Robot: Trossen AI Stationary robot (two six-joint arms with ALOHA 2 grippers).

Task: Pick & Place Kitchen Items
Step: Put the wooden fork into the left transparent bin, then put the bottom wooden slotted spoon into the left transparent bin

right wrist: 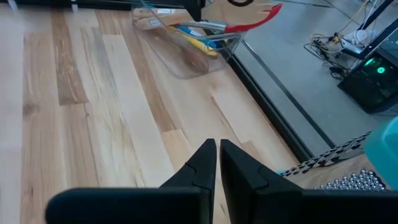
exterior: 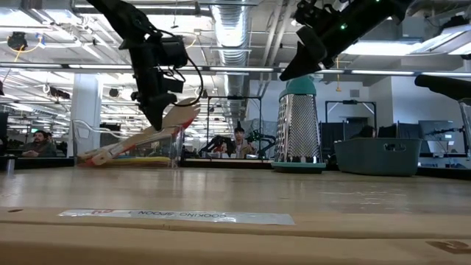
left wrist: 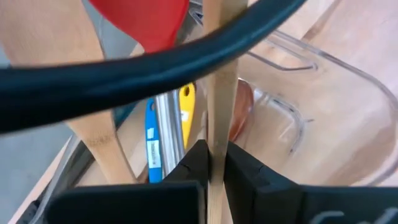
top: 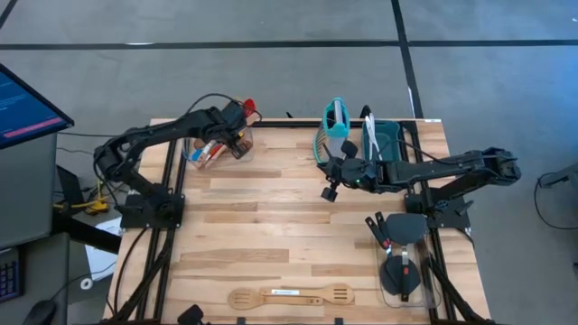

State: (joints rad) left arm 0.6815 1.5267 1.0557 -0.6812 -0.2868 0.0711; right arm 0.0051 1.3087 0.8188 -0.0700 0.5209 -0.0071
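Left gripper (left wrist: 211, 163) clamps a pale, thin-edged wooden utensil (left wrist: 219, 93) above a clear container (left wrist: 323, 118); right gripper (right wrist: 217, 163) closed, empty.

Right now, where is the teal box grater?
In the high view the teal box grater stands upright at the table's far edge, right of centre, just left of the teal bin, with the right pincer hovering nearby.

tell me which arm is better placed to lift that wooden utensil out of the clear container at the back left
Left. The left gripper is already shut on the thin wooden handle over the clear container. The right gripper is shut on nothing, mid-table near the box grater.
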